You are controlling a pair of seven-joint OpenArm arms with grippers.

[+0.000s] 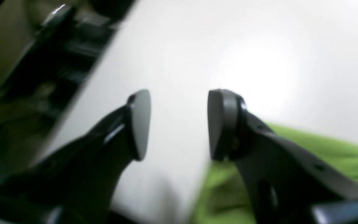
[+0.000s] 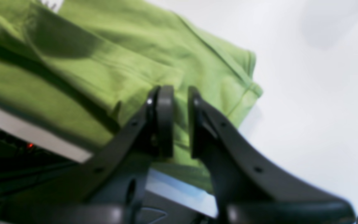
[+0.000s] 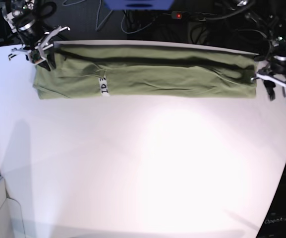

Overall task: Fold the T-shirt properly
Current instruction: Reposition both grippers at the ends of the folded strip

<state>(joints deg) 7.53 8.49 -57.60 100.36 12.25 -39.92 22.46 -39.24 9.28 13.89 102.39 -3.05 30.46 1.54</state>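
The near and middle stretch of the white bench [image 3: 147,163] is bare and glossy, with a bright patch of lamp glare. Past its far edge the room is dark, strung with black cables.

The T-shirt [image 3: 147,74] lies along the far edge of the bench, folded into a long narrow band. Its long axis runs left to right, from the far left corner almost to the far right corner. A small white label [image 3: 103,86] sits on its near edge, left of the middle.

At the left end of the band, the right claw [image 2: 180,121] has its two pads drawn close, with a fold of green cloth in the narrow gap between them; a firm clamp I cannot confirm.

At the band's right end, the left claw [image 1: 179,124] stands with pads wide apart over bare bench, holding nothing, the cloth just beside it.
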